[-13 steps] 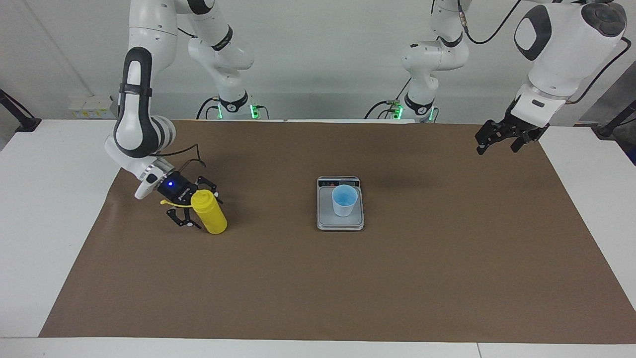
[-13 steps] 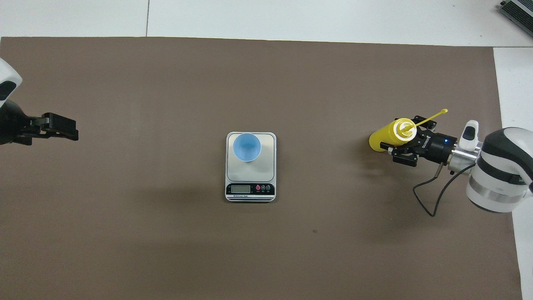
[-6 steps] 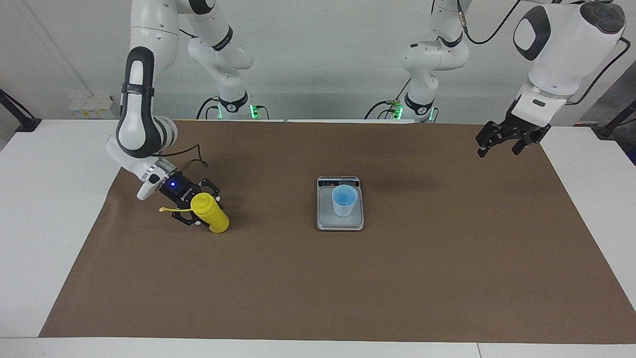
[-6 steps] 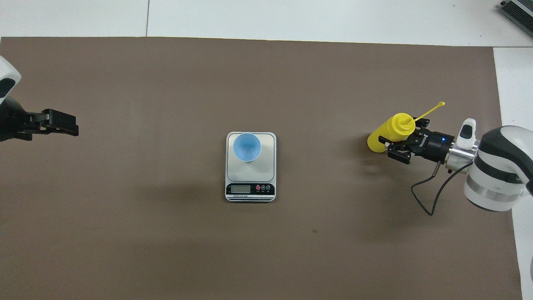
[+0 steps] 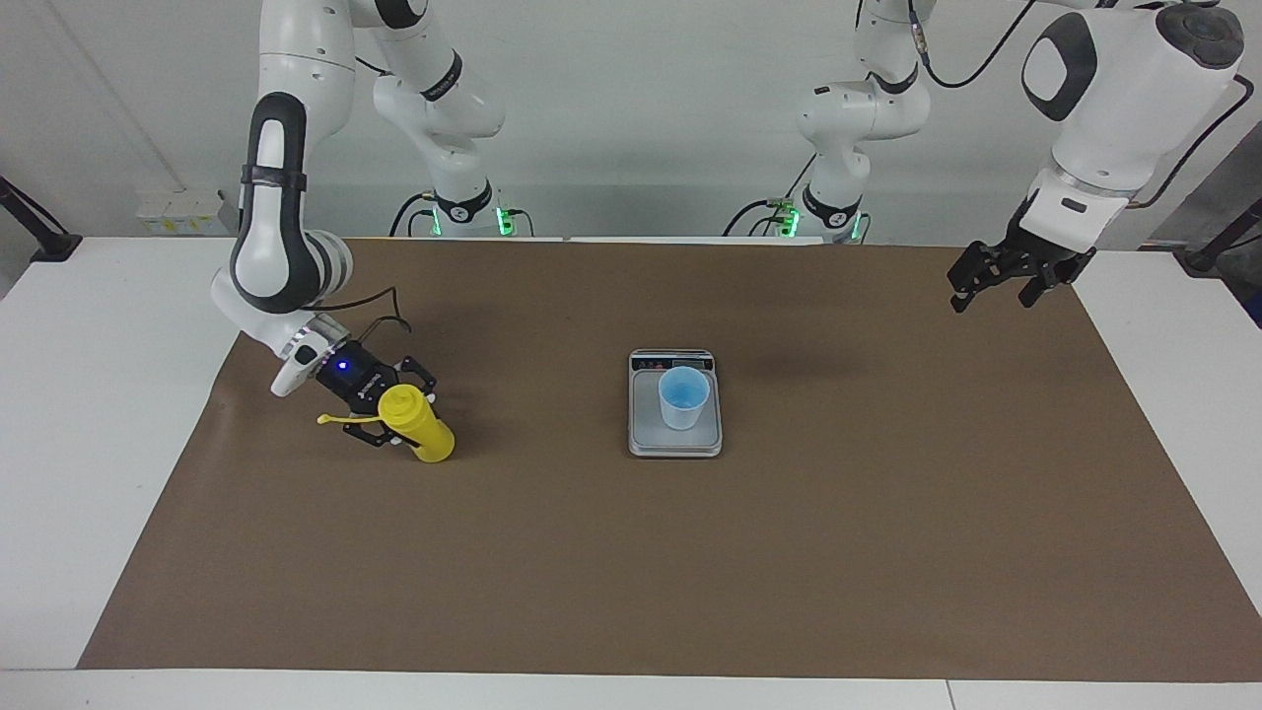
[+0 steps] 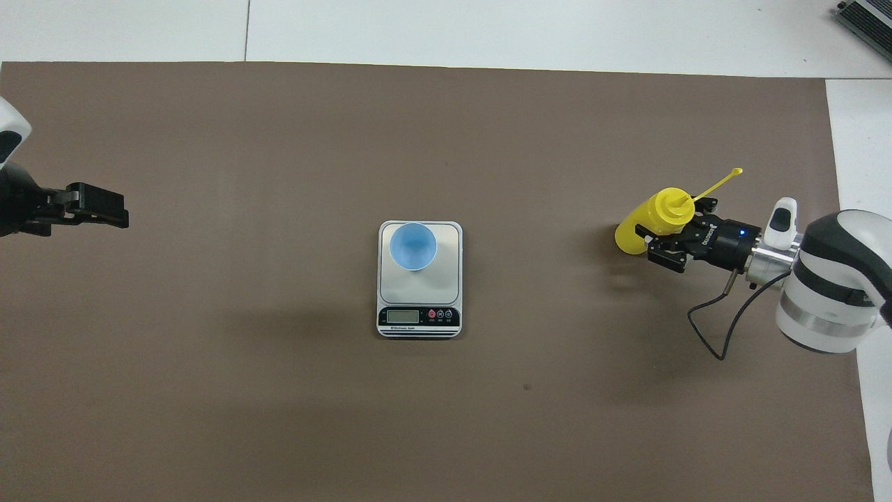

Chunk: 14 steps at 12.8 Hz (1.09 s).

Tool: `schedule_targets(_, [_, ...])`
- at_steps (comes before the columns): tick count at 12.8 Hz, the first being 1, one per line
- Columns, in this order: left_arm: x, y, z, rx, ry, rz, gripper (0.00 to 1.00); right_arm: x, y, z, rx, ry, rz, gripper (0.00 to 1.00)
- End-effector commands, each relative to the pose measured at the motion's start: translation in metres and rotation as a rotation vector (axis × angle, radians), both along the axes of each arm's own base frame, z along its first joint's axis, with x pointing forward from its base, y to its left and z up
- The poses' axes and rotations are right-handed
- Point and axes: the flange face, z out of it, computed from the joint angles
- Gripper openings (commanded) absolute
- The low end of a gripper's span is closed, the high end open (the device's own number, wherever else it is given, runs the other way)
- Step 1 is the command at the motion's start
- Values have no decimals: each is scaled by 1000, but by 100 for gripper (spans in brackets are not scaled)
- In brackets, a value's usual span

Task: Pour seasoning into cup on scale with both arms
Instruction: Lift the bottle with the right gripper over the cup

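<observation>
My right gripper (image 5: 394, 419) is clamped high on the leaning bottle (image 5: 420, 424), which may slip or topple when lifted; left gripper (image 5: 1004, 276) hangs released.

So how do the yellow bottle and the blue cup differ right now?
The yellow bottle is taller and capped; the blue cup is shorter and open-topped. The bottle leans on the brown mat with the right tool closed around it; the cup stands upright on the scale, untouched. Both are plastic containers.
</observation>
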Motion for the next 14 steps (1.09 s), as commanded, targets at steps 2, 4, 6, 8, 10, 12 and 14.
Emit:
schedule_targets(2, [-7, 4, -1, 18, 1, 5, 100, 10, 15, 27, -8, -7, -32, 0])
schedule_targets(4, [-7, 3, -1, 18, -1, 4, 100, 12, 27, 41, -11, 8, -41, 0])
schedule_targets(6, [-7, 3, -1, 18, 1, 4, 100, 21, 31, 60, -61, 27, -12, 0])
schedule_targets(8, [-7, 3, -1, 18, 1, 4, 100, 28, 35, 78, -114, 60, 10, 0])
schedule_targets(10, [-7, 3, -1, 18, 1, 4, 100, 30, 47, 93, -139, 85, 20, 0])
schedule_targets(12, [-7, 3, -1, 18, -1, 4, 100, 34, 60, 104, -173, 97, 42, 0])
schedule_targets(14, [-7, 3, -1, 18, 1, 4, 100, 40, 68, 118, -226, 115, 56, 0])
